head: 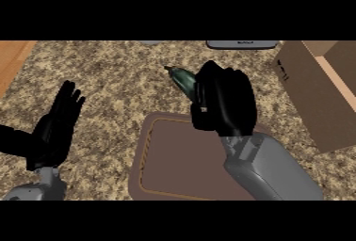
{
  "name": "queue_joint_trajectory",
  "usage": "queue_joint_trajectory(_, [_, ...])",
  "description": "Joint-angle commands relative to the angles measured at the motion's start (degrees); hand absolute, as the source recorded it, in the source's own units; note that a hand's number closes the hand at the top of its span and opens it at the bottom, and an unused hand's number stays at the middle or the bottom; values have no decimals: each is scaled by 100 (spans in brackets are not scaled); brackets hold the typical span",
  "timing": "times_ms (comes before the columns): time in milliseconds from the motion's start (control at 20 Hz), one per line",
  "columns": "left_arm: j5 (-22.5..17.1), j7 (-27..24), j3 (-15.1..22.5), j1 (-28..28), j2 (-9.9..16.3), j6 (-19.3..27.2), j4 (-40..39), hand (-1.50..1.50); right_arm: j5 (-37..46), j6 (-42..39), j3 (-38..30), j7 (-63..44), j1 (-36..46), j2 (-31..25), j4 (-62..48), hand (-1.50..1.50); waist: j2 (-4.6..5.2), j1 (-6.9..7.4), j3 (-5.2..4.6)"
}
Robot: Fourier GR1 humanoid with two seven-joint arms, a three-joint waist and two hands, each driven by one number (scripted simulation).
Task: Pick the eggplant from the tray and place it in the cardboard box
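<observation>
1 eggplant (182,79) sits clamped in the right hand (226,101) fingers above the tray (173,160); left hand (57,121) fingers straight.

speckled counter (111,70), brown tray (173,164) (near edge), cardboard box (313,99)

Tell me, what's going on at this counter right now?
The robot's right hand is curled round a dark green-purple eggplant, holding it above the speckled counter just beyond the brown rectangular tray. The open cardboard box stands to the right, and the eggplant is not in it yet. The left hand rests open at the left, fingers up.
</observation>
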State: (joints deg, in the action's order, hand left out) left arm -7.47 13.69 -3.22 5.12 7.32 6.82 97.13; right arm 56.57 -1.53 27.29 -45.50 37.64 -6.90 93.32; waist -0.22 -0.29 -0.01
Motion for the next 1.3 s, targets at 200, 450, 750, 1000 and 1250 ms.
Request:
queue_joint_trajectory(200, [-56, 38, -70, -36, 86, -119, 84, 0, 79, -1, -1467, -143, 167, -662, 347, 150, 17, 21, 2])
queue_joint_trajectory(450, [49, -5, -17, 73, 10, -68, 44, 0, -168, -433, -2120, 41, 364, -903, 53, 150, 22, 49, 1])
queue_joint_trajectory(750, [37, -53, -126, 281, 6, -79, -322, 0, -162, 242, -2747, 930, 5, -1314, -694, 150, 34, 52, 1])
queue_joint_trajectory(1000, [49, 102, -157, 200, 103, -71, -7, 0, -83, 330, -3256, 1567, 203, -2078, -1685, 150, 36, 98, 3])
queue_joint_trajectory(1250, [259, -130, 121, 78, -209, 47, -104, 0, 245, 1094, -3271, 2319, 380, -2091, -3228, 150, 53, 131, 3])
